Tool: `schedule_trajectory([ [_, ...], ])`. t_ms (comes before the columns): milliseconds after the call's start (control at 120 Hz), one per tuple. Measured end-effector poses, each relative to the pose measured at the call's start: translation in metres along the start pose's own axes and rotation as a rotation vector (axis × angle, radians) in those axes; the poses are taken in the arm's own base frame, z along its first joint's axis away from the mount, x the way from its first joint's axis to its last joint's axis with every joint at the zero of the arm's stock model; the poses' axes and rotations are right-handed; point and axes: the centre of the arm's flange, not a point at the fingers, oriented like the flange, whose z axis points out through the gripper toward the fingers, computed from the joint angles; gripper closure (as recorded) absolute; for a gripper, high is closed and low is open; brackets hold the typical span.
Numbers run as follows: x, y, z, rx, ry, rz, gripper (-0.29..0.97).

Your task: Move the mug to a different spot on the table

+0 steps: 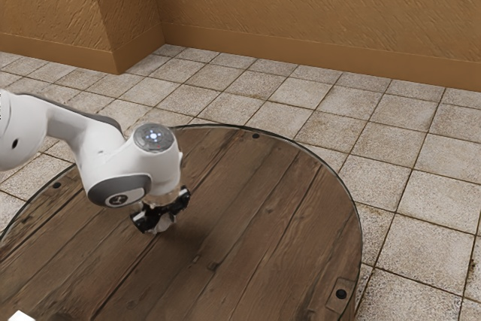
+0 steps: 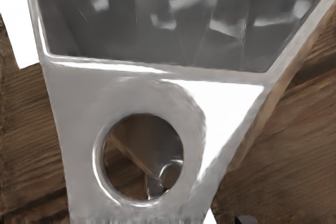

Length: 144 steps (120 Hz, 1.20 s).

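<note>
My black gripper [image 1: 159, 214] hangs low over the round dark wooden bench [image 1: 285, 208], with the shiny silver metal mug [image 2: 157, 93] directly under it. I cannot tell whether I have gripped it. I judge the move itself is not yet done.

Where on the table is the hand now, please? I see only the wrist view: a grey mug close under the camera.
Observer: The gripper hangs low over a round wooden table, in the part toward the exterior view's left.
Operator: From which side does the arm reach in?
Observer: The white arm comes in from the exterior view's left edge and bends down to the gripper.
Operator: Is there room to set the mug elsewhere?
Observer: Yes, I think so. Toward the exterior view's right of the gripper, bare planks run up to the table's edge.
</note>
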Motion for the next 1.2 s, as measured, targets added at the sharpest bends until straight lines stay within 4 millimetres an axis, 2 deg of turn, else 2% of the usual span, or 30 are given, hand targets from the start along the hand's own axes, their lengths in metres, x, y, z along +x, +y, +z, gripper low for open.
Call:
schedule_trajectory([
  [125, -0.030, -0.007, 0.003, 0.004, -0.018, 0.024, 0.22],
  [250, -0.044, -0.014, 0.000, 0.000, -0.027, 0.016, 0.12],
  [433, -0.043, -0.017, -0.008, -0.016, -0.028, -0.025, 0.05],
  [683, -0.033, -0.018, -0.023, -0.042, -0.018, -0.073, 0.02],
  [800, -0.026, -0.015, -0.039, -0.066, -0.005, -0.096, 0.01],
  [917, -0.017, -0.003, -0.059, -0.103, 0.009, -0.107, 0.01],
  [1000, -0.003, 0.005, -0.069, -0.123, 0.016, -0.113, 0.00],
  [1117, 0.043, 0.024, -0.095, -0.140, 0.004, -0.167, 0.00],
  [1200, 0.083, 0.039, -0.126, -0.149, 0.002, -0.177, 0.00],
])
